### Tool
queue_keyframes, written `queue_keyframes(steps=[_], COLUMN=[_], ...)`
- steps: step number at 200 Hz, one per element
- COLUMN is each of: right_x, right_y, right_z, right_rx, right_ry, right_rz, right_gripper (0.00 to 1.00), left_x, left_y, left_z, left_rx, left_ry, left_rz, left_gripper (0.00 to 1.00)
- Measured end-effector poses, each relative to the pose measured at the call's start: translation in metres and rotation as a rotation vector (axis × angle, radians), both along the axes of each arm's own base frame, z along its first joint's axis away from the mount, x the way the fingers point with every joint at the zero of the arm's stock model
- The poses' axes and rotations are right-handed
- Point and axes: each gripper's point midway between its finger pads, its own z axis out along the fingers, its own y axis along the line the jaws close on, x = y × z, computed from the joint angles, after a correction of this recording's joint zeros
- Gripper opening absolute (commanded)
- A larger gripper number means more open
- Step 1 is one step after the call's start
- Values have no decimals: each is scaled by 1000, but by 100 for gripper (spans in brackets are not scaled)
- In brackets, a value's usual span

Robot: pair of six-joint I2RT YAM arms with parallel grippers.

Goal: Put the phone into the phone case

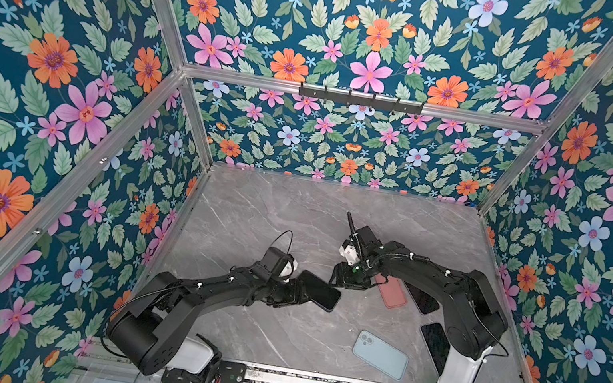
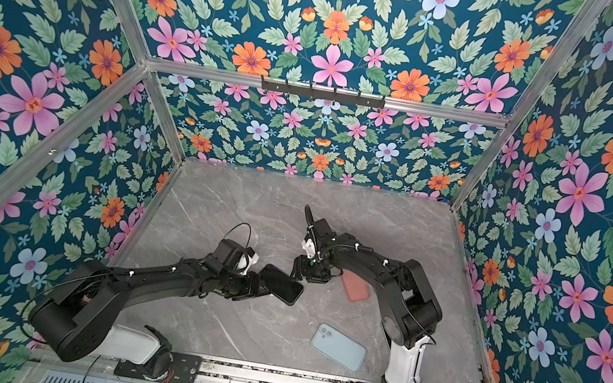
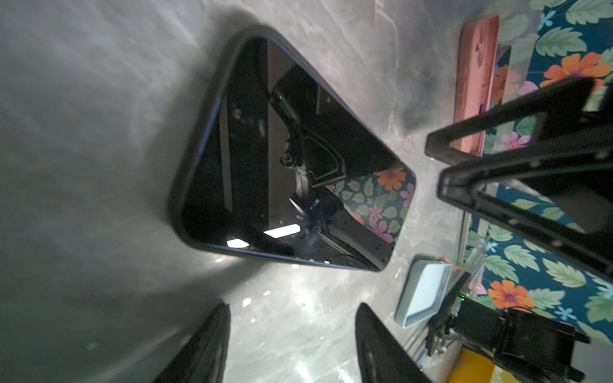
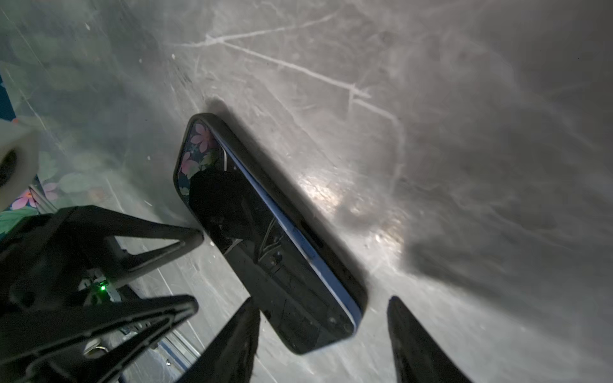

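Plainly, blue-edged phone (image 4: 258,238), glossy black screen up, inside dark case (image 4: 308,232)

Left arm (image 1: 213,285), right arm (image 1: 434,274) reach inward, low; left fingers (image 3: 202,348) spread, right fingers (image 4: 418,348) apparently spread.

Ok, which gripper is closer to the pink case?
Right: the right gripper is just beside the pink case. The left gripper is farther off, beyond the black phone lying between them.
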Motion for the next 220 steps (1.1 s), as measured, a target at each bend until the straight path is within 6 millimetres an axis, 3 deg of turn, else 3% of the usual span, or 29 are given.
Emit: queue_keyframes(steps=[52, 91, 159, 187, 220], right_x=[-12, -35, -68, -71, -65], right_y=[4, 2, 13, 8, 4], right_z=[-8, -11, -11, -6, -1], right_rx=[44, 51, 92, 101, 90], right_ry=[43, 86, 125, 126, 102], right_rz=[31, 38, 8, -54, -126], right_gripper=[57, 53, 48, 48, 48], left_x=[14, 27, 52, 47, 18], left_y=[-16, -25, -35, -28, -23], left_z=[-3, -5, -5, -2, 9], left_rx=[-35, -35, -18, 10, 3], left_ry=[12, 9, -18, -3, 57], left_rz=[-1, -13, -32, -28, -11], left_gripper=[47, 39, 35, 32, 27])
